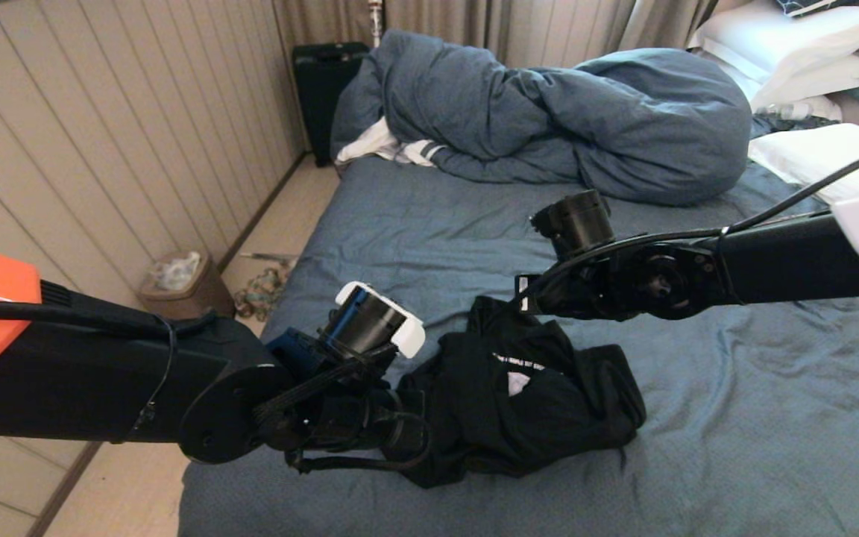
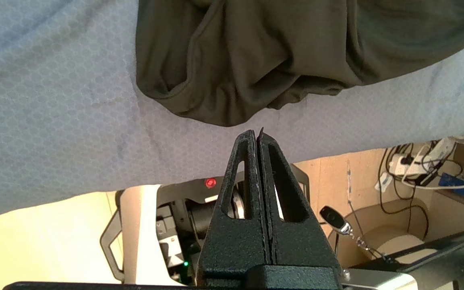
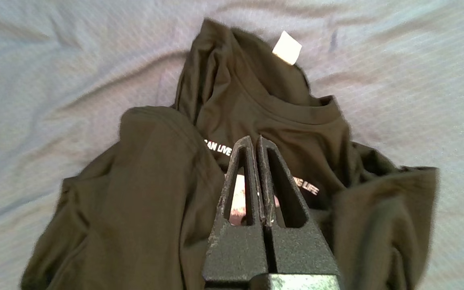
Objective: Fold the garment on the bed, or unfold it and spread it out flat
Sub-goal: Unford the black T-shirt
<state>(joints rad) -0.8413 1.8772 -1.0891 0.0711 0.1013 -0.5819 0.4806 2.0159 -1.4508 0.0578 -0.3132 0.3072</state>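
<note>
Both my grippers are at the garment (image 1: 519, 403), which lies crumpled in a heap near the front edge of the bed (image 1: 414, 224), well apart from the bunched duvet (image 1: 549, 119) at the far side. Step in hand, as I judge it: getting hold of edges so the shirt can be pulled open or laid for a fold; nothing is spread flat yet.

Left side first: my left gripper (image 2: 258, 135) sits at the heap's near-left edge, jaws pressed together with nothing visibly between them. In the left wrist view the cloth's rolled hem is just beyond the tips, apart from them, with bare sheet between.

Right side: my right gripper (image 3: 255, 141) hangs over the far part of the heap, jaws together too. No clear fold pinched; tips lie over the white lettering just below the collar, and contact I cannot tell. The neck label (image 3: 287, 47) shows beyond.

Next move probably calls for reopening and biting a real edge, collar or hem.
</note>
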